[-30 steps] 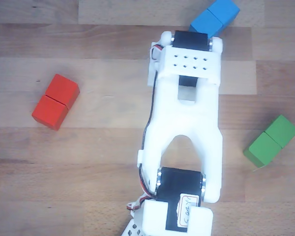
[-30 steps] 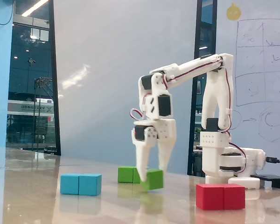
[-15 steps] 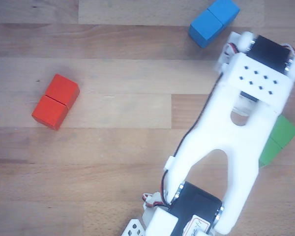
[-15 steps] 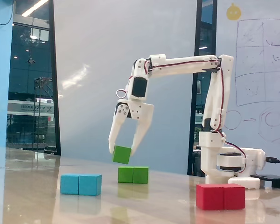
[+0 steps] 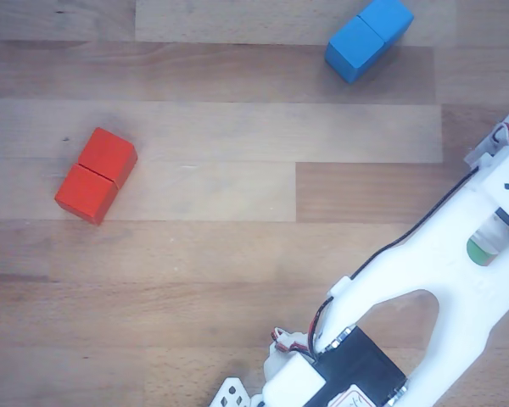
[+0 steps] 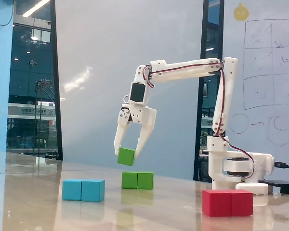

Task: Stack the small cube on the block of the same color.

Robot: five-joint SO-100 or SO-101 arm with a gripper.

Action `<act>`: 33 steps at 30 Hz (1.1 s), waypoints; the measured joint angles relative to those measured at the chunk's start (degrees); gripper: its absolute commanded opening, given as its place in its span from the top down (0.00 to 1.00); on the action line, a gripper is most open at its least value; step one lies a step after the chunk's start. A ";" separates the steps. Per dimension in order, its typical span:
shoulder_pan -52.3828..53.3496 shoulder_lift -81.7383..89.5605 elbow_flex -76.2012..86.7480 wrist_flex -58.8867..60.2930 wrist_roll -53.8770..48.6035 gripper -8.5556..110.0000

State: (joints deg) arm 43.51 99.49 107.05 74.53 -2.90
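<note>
In the fixed view the gripper [image 6: 127, 155] is clenching the small green cube [image 6: 126, 156] between its two white fingers and is holding it in the air, clear of the table [image 6: 38, 211]. The cube is hanging slightly tilted, just above the left half of the green two-segment block [image 6: 137, 180] and not touching it.

Taking the green block as landmark in the fixed view: the blue two-segment block [image 6: 84, 190] is lying to its left and nearer the camera, and the red two-segment block [image 6: 228, 202] is lying to its right and nearer the camera, both well apart from it. The arm's base [image 6: 233, 166] is standing to its right.

The cube is looking rigid, light and matte-faced, so it should be resisting the squeeze without deforming and is unlikely to slip; opposite flat faces are the sound place to pinch, as the fingers are doing now. Its tilt may be making it land on an edge, so levelling before release seems wise.

Room for lowering looks open: nothing is crowding the green block's top, and the table around it is bare. The other view is showing only the red and blue blocks on the wood planks, plus the arm's white body; the cube is not plainly visible there.
</note>
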 measured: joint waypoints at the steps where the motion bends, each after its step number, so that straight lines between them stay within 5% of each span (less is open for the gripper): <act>1: 0.18 0.00 0.00 1.14 0.00 0.87; 33: 0.18 -4.75 0.00 2.02 0.00 0.87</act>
State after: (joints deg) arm 43.68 94.75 107.05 76.55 -2.90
